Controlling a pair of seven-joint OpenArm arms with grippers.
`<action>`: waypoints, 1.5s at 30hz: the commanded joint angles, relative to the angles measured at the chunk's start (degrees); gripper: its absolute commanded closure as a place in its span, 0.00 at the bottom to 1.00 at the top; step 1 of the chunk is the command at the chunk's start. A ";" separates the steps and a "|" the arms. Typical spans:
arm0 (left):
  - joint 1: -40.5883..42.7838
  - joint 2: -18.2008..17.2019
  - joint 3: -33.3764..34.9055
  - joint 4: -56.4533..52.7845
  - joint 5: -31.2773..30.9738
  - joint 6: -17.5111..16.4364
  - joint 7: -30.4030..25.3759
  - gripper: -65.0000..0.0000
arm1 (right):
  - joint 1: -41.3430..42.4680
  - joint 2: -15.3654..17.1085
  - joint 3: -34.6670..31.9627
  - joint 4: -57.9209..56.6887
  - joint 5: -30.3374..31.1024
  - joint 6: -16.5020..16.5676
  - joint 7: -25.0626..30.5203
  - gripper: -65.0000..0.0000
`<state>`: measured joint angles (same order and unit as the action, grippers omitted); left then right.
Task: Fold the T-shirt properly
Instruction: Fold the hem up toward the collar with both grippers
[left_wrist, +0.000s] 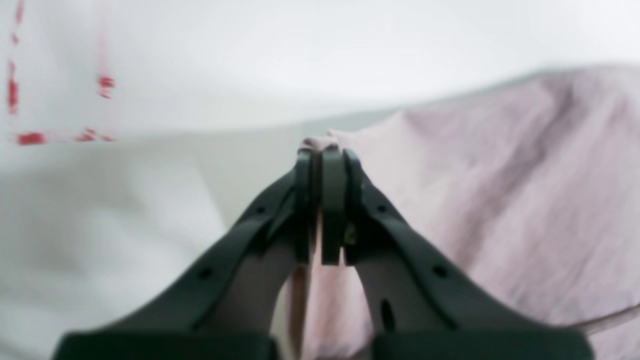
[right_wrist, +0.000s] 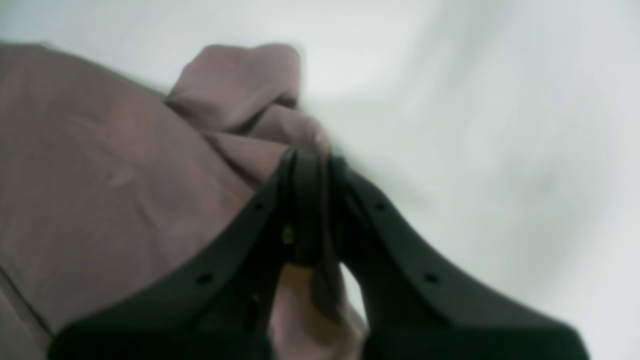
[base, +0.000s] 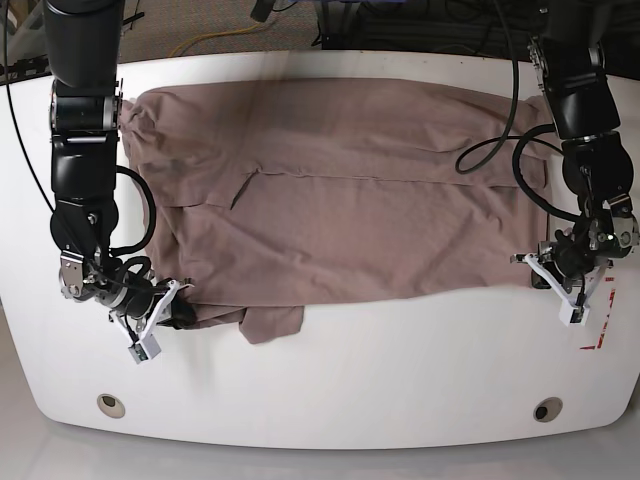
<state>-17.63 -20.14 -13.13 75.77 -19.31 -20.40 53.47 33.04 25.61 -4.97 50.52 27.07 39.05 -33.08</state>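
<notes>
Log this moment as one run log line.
left gripper: shut on T-shirt corner | right gripper: shut on T-shirt corner | T-shirt: near edge held up off table

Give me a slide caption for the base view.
Both grippers, left and right, pinch the mauve-brown cloth T-shirt.

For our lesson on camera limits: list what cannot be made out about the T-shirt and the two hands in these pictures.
- Left wrist view: T-shirt blurred; weave and seams unreadable; left hand covers the pinched edge.
- Right wrist view: blurred throughout; right hand hides the cloth it grips.
- Base view: T-shirt's far edge is partly hidden behind both arms; its underside is unseen.
</notes>
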 joint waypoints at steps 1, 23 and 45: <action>-1.32 -1.88 -0.37 1.20 -0.07 -1.27 -0.95 1.00 | 0.50 1.87 2.29 3.32 0.93 0.56 0.33 1.00; 12.57 -3.11 -0.90 19.40 -0.07 -3.64 -0.59 1.00 | -19.10 1.69 21.10 30.93 1.02 0.82 -17.25 1.00; 29.45 -3.11 -10.13 26.69 -0.07 -10.06 6.53 1.00 | -37.04 -4.99 34.99 40.86 0.49 0.56 -24.90 0.54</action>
<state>12.01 -22.24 -22.72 101.36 -19.38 -30.50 60.64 -4.64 19.25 28.97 90.26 26.89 39.86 -59.11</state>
